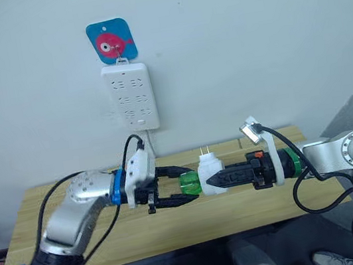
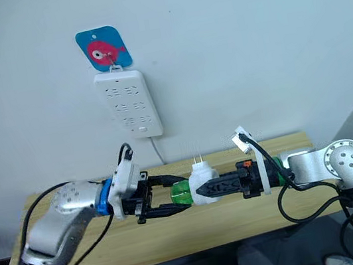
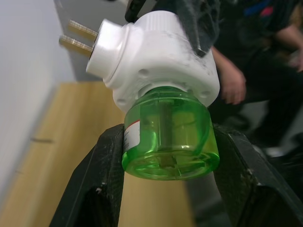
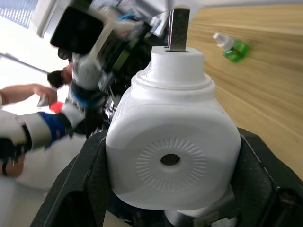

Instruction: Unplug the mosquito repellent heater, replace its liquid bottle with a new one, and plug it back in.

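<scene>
A wooden surface (image 1: 74, 209) stands against a pale wall under a strip (image 1: 130, 95). Above it, the right end effector (image 1: 206, 183) pinches the heater (image 1: 211, 173); the left end effector (image 1: 193, 187) apparently clamps its green bottle (image 1: 189, 184).

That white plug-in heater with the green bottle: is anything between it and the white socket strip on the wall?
Nothing visible: the white plug-in heater hangs in open air below the white socket strip, prongs pointing up, in the right tool.
</scene>
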You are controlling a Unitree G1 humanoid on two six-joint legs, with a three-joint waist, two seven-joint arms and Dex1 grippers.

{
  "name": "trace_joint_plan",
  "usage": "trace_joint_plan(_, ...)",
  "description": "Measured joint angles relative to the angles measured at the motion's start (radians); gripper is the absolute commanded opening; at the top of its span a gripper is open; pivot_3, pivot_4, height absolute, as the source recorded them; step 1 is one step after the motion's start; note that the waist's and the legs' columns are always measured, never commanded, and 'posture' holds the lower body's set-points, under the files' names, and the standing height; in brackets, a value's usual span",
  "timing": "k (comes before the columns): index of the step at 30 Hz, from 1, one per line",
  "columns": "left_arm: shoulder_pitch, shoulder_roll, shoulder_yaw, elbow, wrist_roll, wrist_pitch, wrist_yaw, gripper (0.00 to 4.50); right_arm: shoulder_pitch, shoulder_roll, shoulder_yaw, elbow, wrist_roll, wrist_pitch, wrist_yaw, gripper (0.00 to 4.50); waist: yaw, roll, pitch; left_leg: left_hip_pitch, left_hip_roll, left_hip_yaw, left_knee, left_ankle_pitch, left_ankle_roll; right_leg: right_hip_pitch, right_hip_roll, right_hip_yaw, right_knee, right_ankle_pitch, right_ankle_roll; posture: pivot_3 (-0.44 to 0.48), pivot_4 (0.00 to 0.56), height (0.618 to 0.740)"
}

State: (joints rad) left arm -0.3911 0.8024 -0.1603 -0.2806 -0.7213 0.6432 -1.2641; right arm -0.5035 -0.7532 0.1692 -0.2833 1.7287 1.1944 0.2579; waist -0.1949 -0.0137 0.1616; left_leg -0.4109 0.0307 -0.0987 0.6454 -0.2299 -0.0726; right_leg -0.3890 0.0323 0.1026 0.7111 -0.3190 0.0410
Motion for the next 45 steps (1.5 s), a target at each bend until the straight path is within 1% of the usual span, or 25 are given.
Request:
trace_joint_plan(2,-0.051,0.018,-0.003,0.020,-0.058,0.129,-0.023,2.24,0.000,0.000,-0.002,-0.024,-0.050,-0.001,0.059,3.01,0.000,0.000,0.000,0.000,0.000,0.000,-0.001,0.000,0.000,0.000,0.000,-0.001,0.000,-0.001,-0.001,-0.207,0.121,0.710)
trace_joint_plan(6,-0.101,0.010,-0.010,0.055,-0.079,0.196,-0.043,2.24,0.000,0.003,-0.018,-0.032,-0.097,-0.007,0.113,3.01,0.000,0.000,0.000,-0.001,0.000,-0.001,-0.002,0.000,0.000,-0.001,0.000,-0.002,0.000,-0.002,-0.002,-0.210,0.118,0.710)
trace_joint_plan(8,-0.106,0.003,-0.010,0.062,-0.079,0.192,-0.057,3.00,0.002,0.007,-0.028,-0.035,-0.101,-0.008,0.115,3.01,-0.001,0.000,0.000,-0.001,0.000,-0.001,-0.002,0.000,0.000,-0.001,0.000,-0.002,0.000,-0.002,-0.002,-0.209,0.117,0.710)
trace_joint_plan(9,-0.105,0.003,-0.010,0.069,-0.071,0.184,-0.059,3.27,0.004,0.008,-0.030,-0.036,-0.101,-0.007,0.117,3.01,-0.001,0.000,0.000,-0.001,0.000,-0.001,-0.002,0.000,0.000,-0.001,0.000,-0.002,0.000,-0.002,-0.002,-0.206,0.117,0.710)
trace_joint_plan(12,-0.061,-0.001,0.002,0.068,-0.010,0.072,-0.069,4.25,0.021,0.012,-0.030,-0.038,-0.098,-0.001,0.113,3.01,0.000,0.000,0.000,-0.001,0.000,-0.001,-0.002,0.000,0.000,-0.001,0.000,-0.001,0.000,-0.002,-0.002,-0.206,0.118,0.710)
trace_joint_plan(13,-0.040,-0.009,0.009,0.063,0.017,0.025,-0.063,4.49,0.025,0.012,-0.030,-0.038,-0.096,0.000,0.111,3.01,0.001,0.000,0.000,-0.002,0.000,-0.001,-0.002,0.000,0.000,-0.001,0.000,-0.001,0.000,-0.002,-0.002,-0.206,0.118,0.710)
trace_joint_plan(16,0.027,-0.050,0.042,0.053,0.105,-0.185,-0.056,4.50,0.038,0.011,-0.040,-0.035,-0.080,-0.001,0.094,3.01,0.003,0.000,0.000,-0.002,0.000,-0.001,-0.001,0.000,0.000,-0.001,0.000,-0.001,-0.001,-0.002,-0.002,-0.206,0.119,0.710)
trace_joint_plan(20,0.128,-0.106,0.091,0.051,0.247,-0.485,-0.002,4.50,0.058,-0.004,-0.072,-0.015,-0.037,-0.004,0.066,3.01,0.005,0.000,0.000,-0.002,0.000,0.000,-0.001,0.000,0.000,-0.001,0.000,0.000,-0.001,-0.002,-0.002,-0.206,0.119,0.710)
trace_joint_plan(24,0.252,-0.158,0.124,0.052,0.339,-0.732,0.037,4.50,0.085,-0.014,-0.078,-0.006,0.006,-0.003,0.040,3.01,0.005,0.000,0.000,-0.002,0.001,0.000,-0.001,0.000,0.000,-0.001,0.000,0.000,-0.001,-0.002,-0.002,-0.209,0.118,0.710)
trace_joint_plan(28,0.270,-0.218,0.124,0.055,0.400,-0.880,0.083,4.50,0.089,-0.014,-0.079,0.004,0.024,-0.009,0.015,3.01,0.008,0.000,0.000,-0.003,0.000,0.000,0.001,0.000,0.000,0.000,-0.001,0.000,-0.001,-0.002,-0.002,-0.206,0.117,0.710)
trace_joint_plan(33,0.220,-0.284,0.086,0.091,0.455,-1.008,0.125,4.50,0.089,-0.010,-0.080,0.004,0.024,-0.016,-0.004,3.01,0.008,0.000,0.000,-0.002,0.000,0.000,0.001,0.000,0.000,0.000,-0.001,0.000,0.000,-0.002,-0.001,-0.206,0.117,0.710)
trace_joint_plan(36,0.205,-0.289,0.065,0.128,0.481,-1.062,0.137,4.50,0.089,-0.007,-0.080,0.004,0.024,-0.016,-0.015,3.01,0.002,0.000,0.000,-0.002,0.000,0.000,0.000,0.000,0.000,-0.001,0.000,0.000,0.000,-0.002,-0.001,-0.206,0.117,0.710)
trace_joint_plan(38,0.205,-0.286,0.053,0.135,0.484,-1.068,0.136,4.50,0.089,-0.002,-0.079,0.005,0.024,-0.017,-0.020,3.01,0.001,0.000,0.000,-0.002,0.000,-0.001,0.000,0.000,0.000,-0.001,0.000,0.000,0.000,-0.002,-0.001,-0.215,0.118,0.710)
trace_joint_plan(41,0.204,-0.276,0.037,0.137,0.480,-1.064,0.133,3.93,0.089,0.013,-0.079,0.005,0.024,-0.019,-0.023,3.01,0.001,0.000,0.000,-0.003,0.000,-0.001,0.000,0.000,0.000,-0.001,0.000,0.000,0.000,-0.002,-0.001,-0.214,0.119,0.710)
trace_joint_plan(45,0.201,-0.254,0.027,0.133,0.457,-1.023,0.122,2.66,0.089,0.017,-0.079,0.005,0.024,-0.019,-0.027,3.01,0.001,0.000,0.000,-0.002,0.000,-0.001,0.000,0.000,0.000,0.000,0.000,0.000,0.000,-0.002,-0.001,-0.211,0.120,0.710)
